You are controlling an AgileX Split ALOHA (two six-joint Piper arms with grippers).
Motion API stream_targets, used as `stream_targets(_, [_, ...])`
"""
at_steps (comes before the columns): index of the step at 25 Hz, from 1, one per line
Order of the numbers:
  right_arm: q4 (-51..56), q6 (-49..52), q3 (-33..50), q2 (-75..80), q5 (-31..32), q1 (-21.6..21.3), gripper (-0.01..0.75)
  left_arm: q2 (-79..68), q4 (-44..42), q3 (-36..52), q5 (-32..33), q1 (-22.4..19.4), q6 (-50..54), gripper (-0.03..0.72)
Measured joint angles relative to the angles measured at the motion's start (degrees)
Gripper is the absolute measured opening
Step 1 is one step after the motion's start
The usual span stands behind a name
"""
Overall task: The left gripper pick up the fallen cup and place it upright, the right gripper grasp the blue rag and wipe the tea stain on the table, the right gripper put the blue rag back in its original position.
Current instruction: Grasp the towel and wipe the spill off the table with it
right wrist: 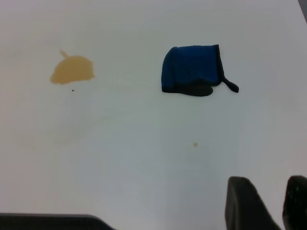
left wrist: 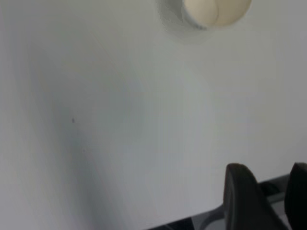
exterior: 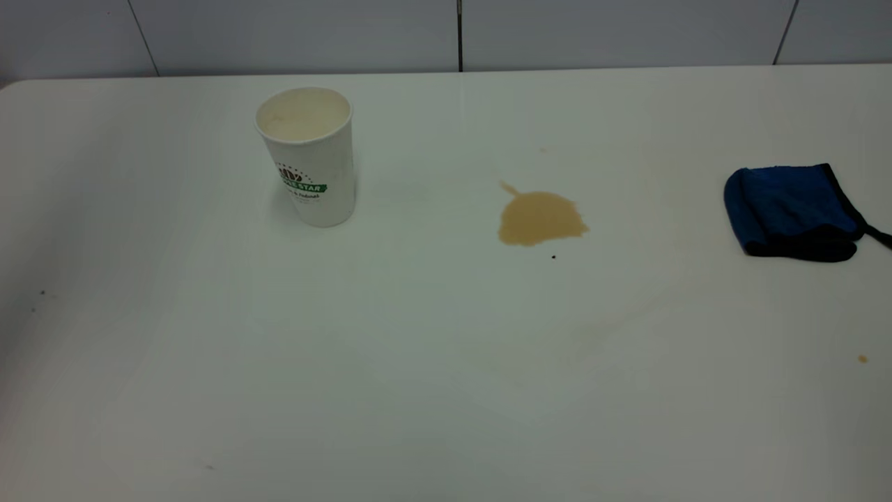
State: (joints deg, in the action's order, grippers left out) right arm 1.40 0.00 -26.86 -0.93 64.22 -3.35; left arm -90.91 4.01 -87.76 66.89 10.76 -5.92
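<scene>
The white paper cup [exterior: 308,157] with a green logo stands upright at the far left of the table [exterior: 390,362]. The light brown tea stain [exterior: 539,218] lies in the middle, and the folded blue rag [exterior: 791,210] lies at the right. Neither gripper shows in the exterior view. In the left wrist view my left gripper [left wrist: 267,168] is open and empty above bare table, well away from the cup [left wrist: 216,9]. In the right wrist view my right gripper [right wrist: 267,180] is open and empty, well short of the blue rag [right wrist: 192,69] and the stain [right wrist: 72,70].
A tiny orange-brown speck [exterior: 863,358] lies near the table's front right, also in the right wrist view [right wrist: 195,143]. A small dark speck [exterior: 553,256] sits just below the stain. A grey tiled wall [exterior: 460,31] runs behind the table's far edge.
</scene>
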Motion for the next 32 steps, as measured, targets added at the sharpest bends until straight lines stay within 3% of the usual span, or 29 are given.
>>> stream_targets(15, [0.0,0.0,0.0,0.0,0.0,0.0,0.238,22.74,-4.01,44.41,0.0,0.0,1.67,0.239])
stream_targets(18, [0.0,0.0,0.0,0.0,0.0,0.0,0.238,32.14,-3.2,48.57,0.0,-0.87,1.67,0.239])
stream_targets(26, [0.0,0.0,0.0,0.0,0.0,0.0,0.238,64.23,-2.61,51.32,-0.59,-10.04,1.7,0.239])
stream_targets(32, [0.0,0.0,0.0,0.0,0.0,0.0,0.238,80.55,-2.02,51.37,-0.33,-16.38,1.73,0.239])
